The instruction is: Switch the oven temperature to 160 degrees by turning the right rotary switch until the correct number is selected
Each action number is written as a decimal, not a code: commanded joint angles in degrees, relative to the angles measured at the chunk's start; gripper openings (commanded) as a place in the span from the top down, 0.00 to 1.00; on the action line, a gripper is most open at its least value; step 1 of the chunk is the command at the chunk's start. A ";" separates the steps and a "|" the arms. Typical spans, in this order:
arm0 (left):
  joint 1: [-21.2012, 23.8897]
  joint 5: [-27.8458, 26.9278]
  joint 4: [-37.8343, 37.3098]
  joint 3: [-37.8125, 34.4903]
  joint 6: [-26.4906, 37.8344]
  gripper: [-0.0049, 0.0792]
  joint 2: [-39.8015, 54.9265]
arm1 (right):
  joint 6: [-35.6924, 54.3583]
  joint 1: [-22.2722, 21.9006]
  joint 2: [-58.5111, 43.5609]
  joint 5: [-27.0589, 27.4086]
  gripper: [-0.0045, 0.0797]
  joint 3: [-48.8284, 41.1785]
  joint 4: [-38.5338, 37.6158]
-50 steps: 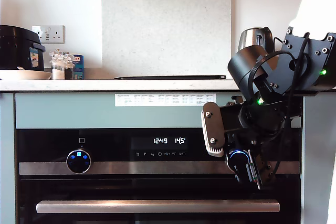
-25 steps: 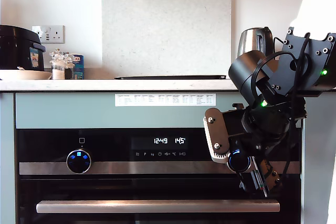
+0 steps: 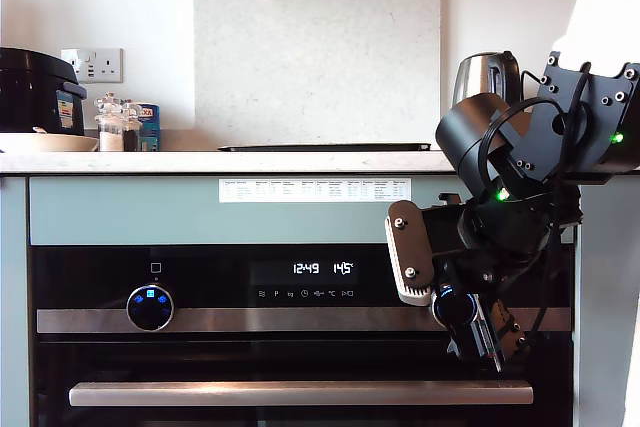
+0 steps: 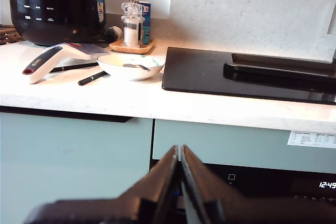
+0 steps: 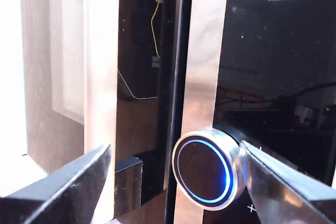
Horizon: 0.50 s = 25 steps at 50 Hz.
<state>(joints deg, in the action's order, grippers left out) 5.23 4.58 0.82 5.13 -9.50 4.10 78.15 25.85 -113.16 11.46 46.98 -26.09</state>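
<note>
Up close, my second gripper (image 5: 173, 182) straddles the right rotary switch (image 5: 206, 169), jaws spread, one finger (image 5: 273, 182) brushing the knob's rim and the other (image 5: 63, 192) standing well clear, so nothing is clamped. That wide stance, I'd judge, is for closing onto the knob for another twist. The knob itself is a small round puck, matte dark face, a thin blue ring glowing round it, a polished metal collar behind. It sits where the brushed-steel strip (image 5: 202, 51) meets the glossy black glass of the oven (image 3: 200, 277).

In the exterior view the switch (image 3: 447, 303) shows mostly, between that gripper's fingers, at the view's right. The number (image 3: 343, 268) reads 145, white digits beside the clock, so 160 is not reached yet. Below runs the long steel bar handle (image 3: 300, 393).

My first gripper (image 4: 180, 182) has its jaws pressed together, holding nothing, parked out of the way I'd guess, looking across the pale speckled worktop (image 4: 105, 98) to a flat black hob (image 4: 247, 77) and a white bowl (image 4: 130, 65).
</note>
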 commanded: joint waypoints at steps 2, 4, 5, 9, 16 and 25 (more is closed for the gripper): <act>0.07 0.02 0.48 0.04 0.04 0.97 -0.07 | 0.33 -0.96 -0.79 0.00 0.11 -0.35 -0.42; 0.07 0.02 0.48 0.04 0.04 0.97 -0.07 | 0.33 -1.36 -0.79 0.02 0.11 -0.35 -0.35; 0.07 0.04 0.48 0.04 0.04 0.97 -0.07 | 0.33 -1.55 -0.79 0.04 0.11 -0.35 -0.35; 0.07 0.02 0.48 0.04 0.04 0.97 -0.07 | 0.35 -2.19 -0.79 0.07 0.11 -0.35 -0.31; 0.07 0.04 0.48 0.04 0.04 0.97 -0.07 | 1.49 -2.62 -0.79 0.02 0.11 -0.35 -0.31; 0.07 0.04 0.48 0.04 0.04 0.97 -0.07 | 1.42 -2.62 -0.83 -0.70 0.11 -0.33 -0.20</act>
<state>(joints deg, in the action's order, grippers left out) 5.23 4.58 0.82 5.13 -9.52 4.10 79.55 23.24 -113.16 11.11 46.98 -26.30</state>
